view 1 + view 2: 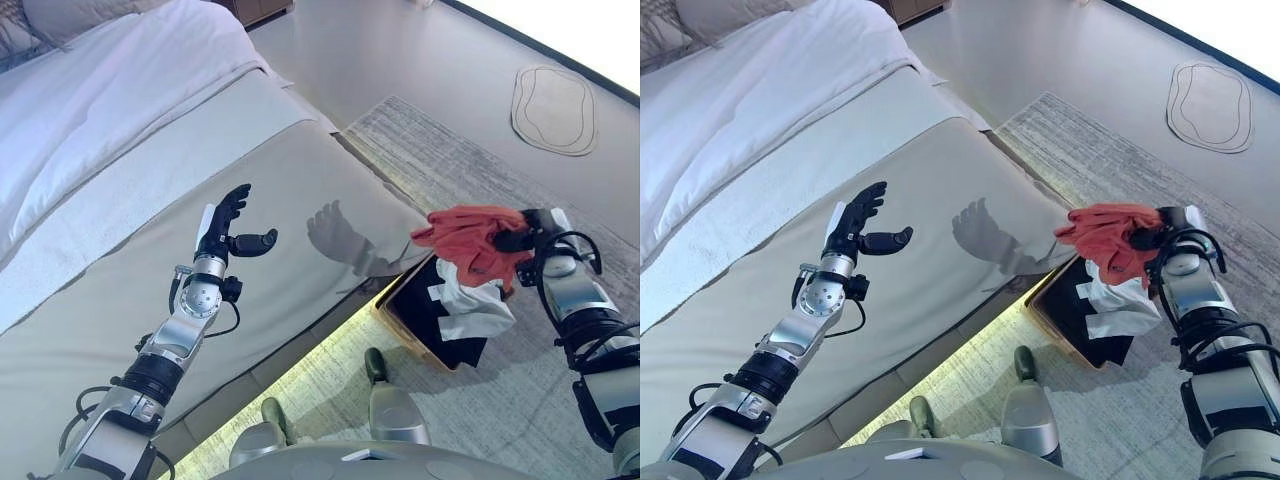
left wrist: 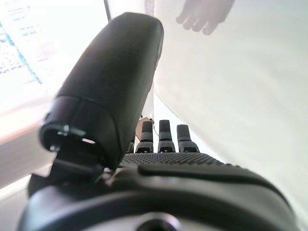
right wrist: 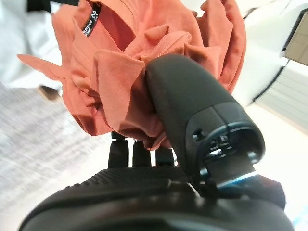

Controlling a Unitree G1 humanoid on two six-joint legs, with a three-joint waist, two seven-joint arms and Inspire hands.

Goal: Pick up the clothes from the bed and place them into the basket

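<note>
Beside the bed [image 1: 300,200], over a dark basket [image 1: 420,310] holding white cloth [image 1: 470,305], the right hand [image 1: 520,240] grips a bunched orange garment [image 1: 465,240], fingers curled round it. Above the bed cover, the left hand [image 1: 228,225] hovers with fingers relaxed, holding nothing.

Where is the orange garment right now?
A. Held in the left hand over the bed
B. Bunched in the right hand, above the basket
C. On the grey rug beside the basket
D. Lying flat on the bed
B: the orange garment is bunched in the right hand, hanging above the basket beside the bed; the left hand is open and empty over the bed.
</note>
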